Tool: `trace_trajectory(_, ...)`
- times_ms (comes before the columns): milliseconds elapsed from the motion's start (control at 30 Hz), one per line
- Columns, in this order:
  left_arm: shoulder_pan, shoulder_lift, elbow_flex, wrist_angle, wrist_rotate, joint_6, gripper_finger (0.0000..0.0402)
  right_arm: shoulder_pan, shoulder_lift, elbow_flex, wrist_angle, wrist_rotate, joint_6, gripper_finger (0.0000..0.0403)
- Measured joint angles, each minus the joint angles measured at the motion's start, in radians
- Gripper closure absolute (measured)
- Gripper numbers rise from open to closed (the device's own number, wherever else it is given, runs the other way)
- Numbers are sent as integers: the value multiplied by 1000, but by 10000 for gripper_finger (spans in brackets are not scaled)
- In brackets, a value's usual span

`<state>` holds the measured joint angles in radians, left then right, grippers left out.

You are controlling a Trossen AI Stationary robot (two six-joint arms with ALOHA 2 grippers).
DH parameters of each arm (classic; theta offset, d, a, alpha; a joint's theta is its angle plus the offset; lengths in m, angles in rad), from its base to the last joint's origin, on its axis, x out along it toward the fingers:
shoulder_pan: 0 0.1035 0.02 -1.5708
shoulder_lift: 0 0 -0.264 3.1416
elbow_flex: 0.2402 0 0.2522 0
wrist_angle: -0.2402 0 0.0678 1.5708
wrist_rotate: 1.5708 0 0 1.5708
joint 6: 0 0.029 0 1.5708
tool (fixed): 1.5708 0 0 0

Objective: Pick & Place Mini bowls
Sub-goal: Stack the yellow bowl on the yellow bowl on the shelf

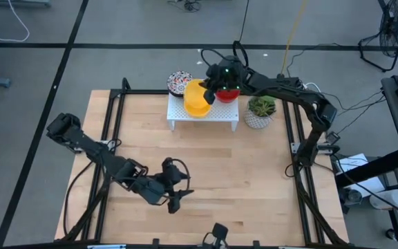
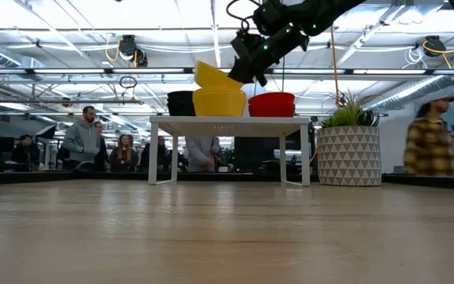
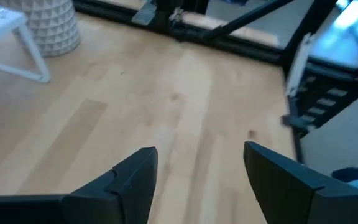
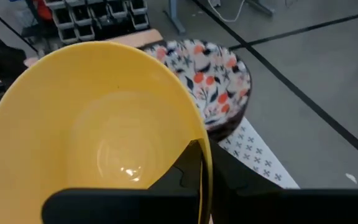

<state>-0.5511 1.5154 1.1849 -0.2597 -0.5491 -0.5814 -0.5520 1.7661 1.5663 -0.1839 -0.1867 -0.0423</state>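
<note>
Now right gripper (image 1: 211, 95) pinches yellow bowl (image 1: 195, 97)

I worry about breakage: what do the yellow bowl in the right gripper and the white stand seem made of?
Yellow bowl: glossy, with a bright highlight inside, so likely glazed ceramic or melamine. White stand: perforated top on thin legs, probably painted metal or plastic.

No readable text, labels, brands, numbers or signs in any view.
</note>
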Motion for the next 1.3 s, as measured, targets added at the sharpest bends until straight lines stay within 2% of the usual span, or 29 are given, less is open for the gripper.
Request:
trace_trajectory(233,27,-24,-2,-66,7,-1,160,-4,24,0,-16,-2,-23,400)
trace_trajectory(1300,54,-39,-1,-60,21,1,160,6,22,0,-138,-54,5,396)
